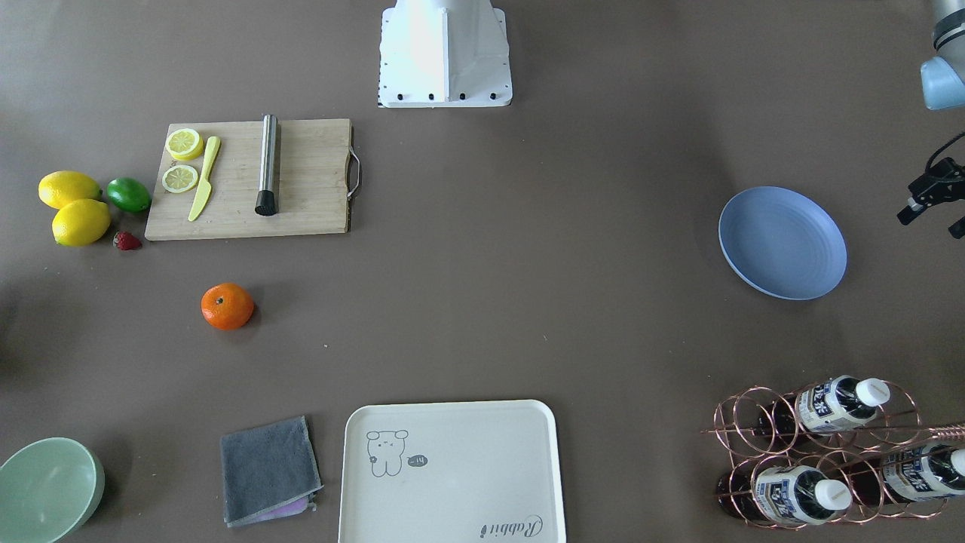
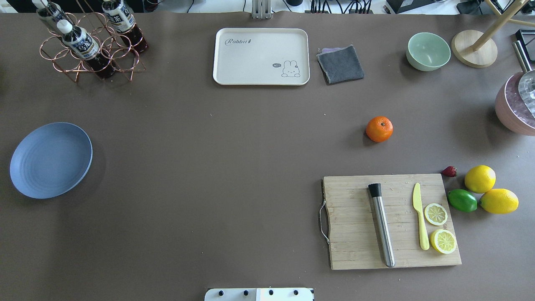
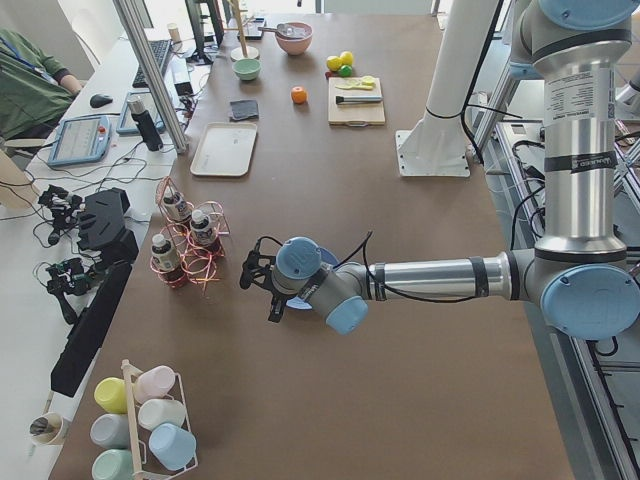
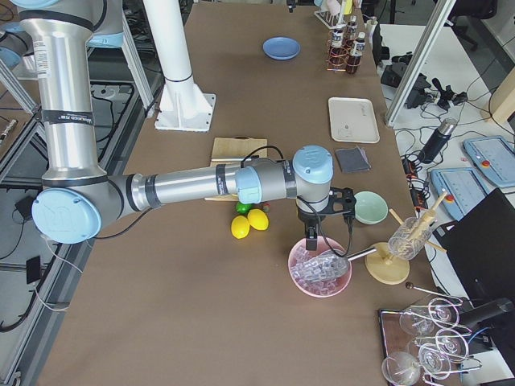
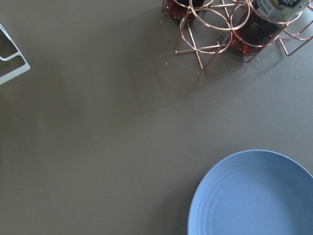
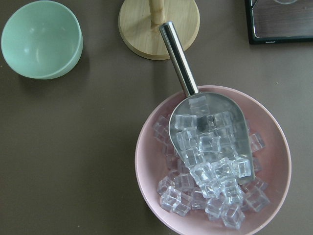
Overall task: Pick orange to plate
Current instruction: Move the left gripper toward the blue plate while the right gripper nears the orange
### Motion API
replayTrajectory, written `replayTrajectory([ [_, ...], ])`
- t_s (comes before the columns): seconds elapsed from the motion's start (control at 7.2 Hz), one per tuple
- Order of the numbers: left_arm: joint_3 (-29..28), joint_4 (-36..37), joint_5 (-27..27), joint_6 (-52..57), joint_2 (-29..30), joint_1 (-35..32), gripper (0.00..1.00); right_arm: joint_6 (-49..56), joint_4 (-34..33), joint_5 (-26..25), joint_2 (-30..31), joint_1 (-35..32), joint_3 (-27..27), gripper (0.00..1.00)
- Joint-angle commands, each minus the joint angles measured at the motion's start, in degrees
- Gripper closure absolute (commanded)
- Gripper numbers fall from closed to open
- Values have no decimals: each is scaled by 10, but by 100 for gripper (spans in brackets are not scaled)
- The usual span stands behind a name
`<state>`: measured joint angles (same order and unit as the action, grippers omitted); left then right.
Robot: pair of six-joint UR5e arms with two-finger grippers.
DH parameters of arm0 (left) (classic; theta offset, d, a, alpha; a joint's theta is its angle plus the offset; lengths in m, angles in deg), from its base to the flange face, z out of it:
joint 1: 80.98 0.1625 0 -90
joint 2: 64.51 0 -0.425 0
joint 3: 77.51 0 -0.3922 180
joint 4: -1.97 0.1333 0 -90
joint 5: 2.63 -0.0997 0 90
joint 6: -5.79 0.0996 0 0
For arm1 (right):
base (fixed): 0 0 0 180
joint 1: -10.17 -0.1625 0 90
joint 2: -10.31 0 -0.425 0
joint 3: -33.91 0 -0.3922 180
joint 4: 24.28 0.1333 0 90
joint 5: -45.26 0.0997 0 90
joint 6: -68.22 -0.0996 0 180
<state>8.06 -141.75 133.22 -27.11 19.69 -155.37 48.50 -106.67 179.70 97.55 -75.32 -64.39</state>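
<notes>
Lots of desk [image 2: 209, 167] lies between the orange [image 2: 379, 128] and the plate [image 2: 50, 161], so with my left fingers [image 1: 910, 211] spread and empty and my right fingers [image 4: 311, 236] the same, a weak pinch could let it slip and roll away.

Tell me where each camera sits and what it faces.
Front-facing: across the table, facing the base; left end effector at its right edge.
Overhead: above the table, looking down; only the base's edge shows.
Exterior left: table's end; left arm near.
Exterior right: opposite end; right arm near.
Left wrist: down on the plate; no body.
Right wrist: down on the pink ice bowl; no body.
Shared: front-facing and overhead both show the orange.
</notes>
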Motion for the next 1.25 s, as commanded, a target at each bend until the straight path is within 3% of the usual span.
replayTrajectory([
  [0.0,-50,-103,-67,-89,1,84,2,-91,78,-5,0,39,0,0],
  [0.56,-72,-113,-68,-89,1,141,3,-132,78,-8,-17,68,-9,0],
  [0.69,-75,-114,-67,-87,-1,141,27,-132,78,-14,-17,70,-9,0],
  [0.97,-79,-131,-66,-83,-6,141,99,-132,78,-16,-18,72,-11,0],
  [1.11,-93,-152,-66,-84,-5,141,100,-131,78,-16,-18,72,-12,0],
])
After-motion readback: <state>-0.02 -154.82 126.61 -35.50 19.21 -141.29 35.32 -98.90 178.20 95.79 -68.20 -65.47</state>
